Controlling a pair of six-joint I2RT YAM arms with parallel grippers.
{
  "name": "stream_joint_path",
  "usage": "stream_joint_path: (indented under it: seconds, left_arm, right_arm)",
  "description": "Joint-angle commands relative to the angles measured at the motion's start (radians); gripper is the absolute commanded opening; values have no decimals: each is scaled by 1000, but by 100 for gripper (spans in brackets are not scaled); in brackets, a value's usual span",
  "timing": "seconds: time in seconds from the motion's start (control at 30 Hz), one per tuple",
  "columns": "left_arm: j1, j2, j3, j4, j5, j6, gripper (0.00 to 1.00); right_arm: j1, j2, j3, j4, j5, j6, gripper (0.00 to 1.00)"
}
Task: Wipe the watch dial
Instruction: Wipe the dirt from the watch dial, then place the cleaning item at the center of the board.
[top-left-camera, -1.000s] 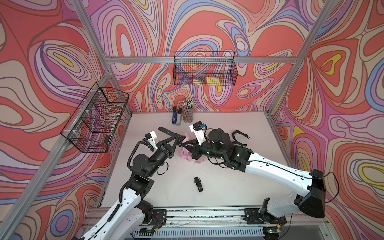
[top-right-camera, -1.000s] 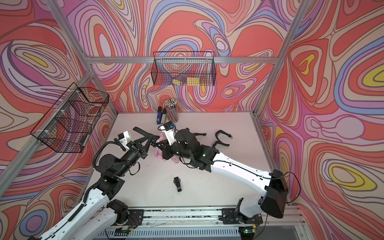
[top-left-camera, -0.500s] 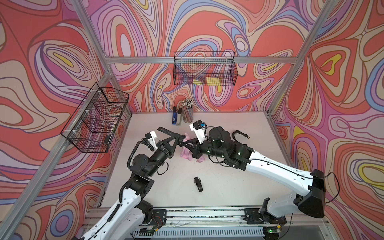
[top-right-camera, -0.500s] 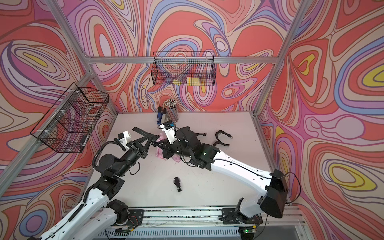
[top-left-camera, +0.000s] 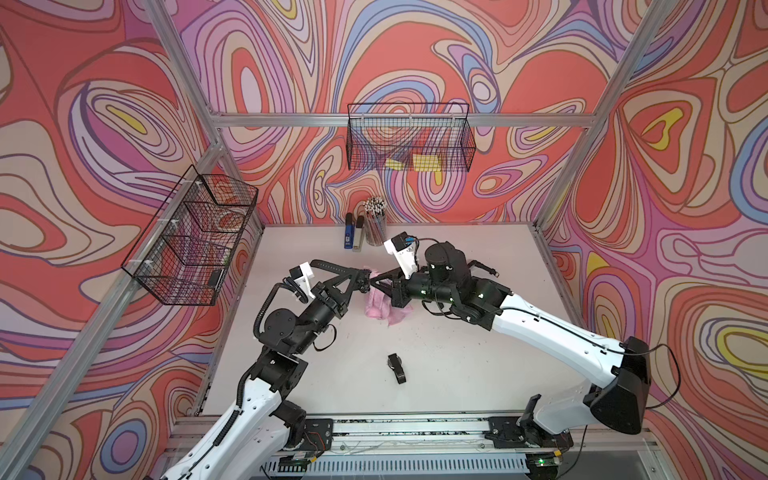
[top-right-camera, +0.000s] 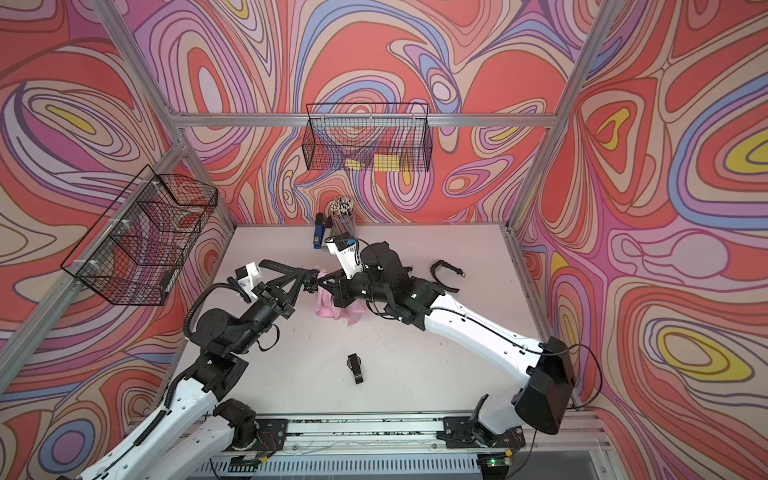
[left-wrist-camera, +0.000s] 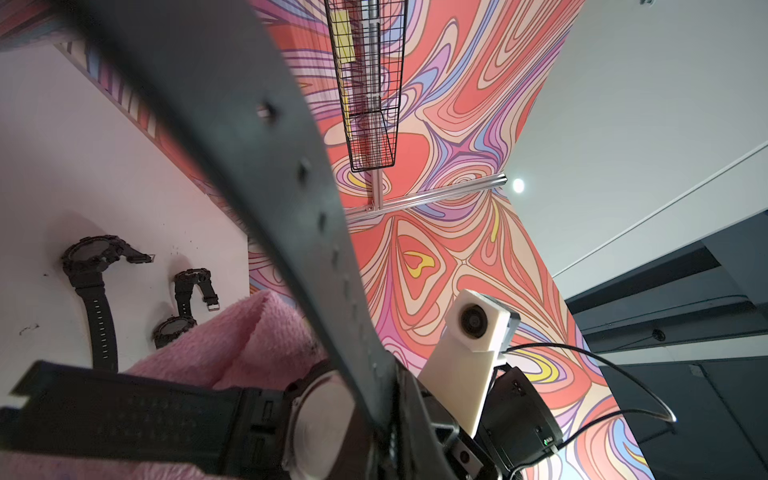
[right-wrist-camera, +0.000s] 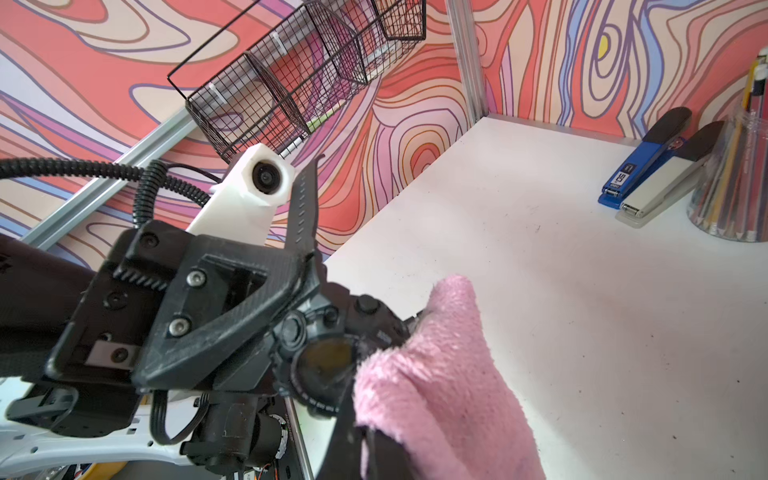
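Observation:
Above the table's middle, my left gripper (top-left-camera: 365, 279) is shut on a black watch (right-wrist-camera: 357, 316), pinching it near where the strap (top-left-camera: 328, 264) joins the case. The strap sticks up past the wrist camera (left-wrist-camera: 249, 145). The watch's metal back (left-wrist-camera: 320, 419) faces the left wrist view. Its dark round dial (right-wrist-camera: 328, 361) faces my right gripper (top-left-camera: 375, 285). The right gripper (right-wrist-camera: 361, 449) is shut on a fluffy pink cloth (right-wrist-camera: 440, 374), whose folded edge lies against one side of the dial. The cloth (top-right-camera: 332, 307) hangs down to the table in both top views.
Another black watch (top-left-camera: 397, 368) lies near the front of the table, and two more (top-right-camera: 444, 270) lie behind the right arm. A blue stapler (top-left-camera: 349, 237) and a pencil cup (top-left-camera: 375, 222) stand at the back wall. Wire baskets hang at the back (top-left-camera: 409, 137) and left (top-left-camera: 195, 237).
The right wrist has shifted slightly toward the back wall with the cloth still against the watch. The left arm has stayed where it was.

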Motion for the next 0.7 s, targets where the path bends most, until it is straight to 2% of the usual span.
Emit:
stream_joint_path:
  seconds: [0.0, 0.23, 0.4, 0.57, 0.63, 0.67]
  left_arm:
    - [-21, -37, 37, 92, 100, -12, 0]
    - [-19, -24, 49, 100, 132, 6, 0]
    - [-19, 11, 59, 164, 238, 19, 0]
    - [-19, 101, 59, 352, 364, -72, 0]
    - [-19, 122, 61, 369, 394, -104, 0]
    - [-19, 124, 59, 367, 397, -112, 0]
  right_arm:
    - [-27, -79, -46, -36, 84, -1, 0]
    - [-27, -150, -155, -91, 141, 10, 0]
    - [-30, -161, -283, -67, 150, 49, 0]
    - [-29, -168, -434, 49, 42, 45, 0]
    - [-30, -189, -499, 128, -21, 33, 0]
    - [-30, -197, -519, 150, -40, 20, 6]
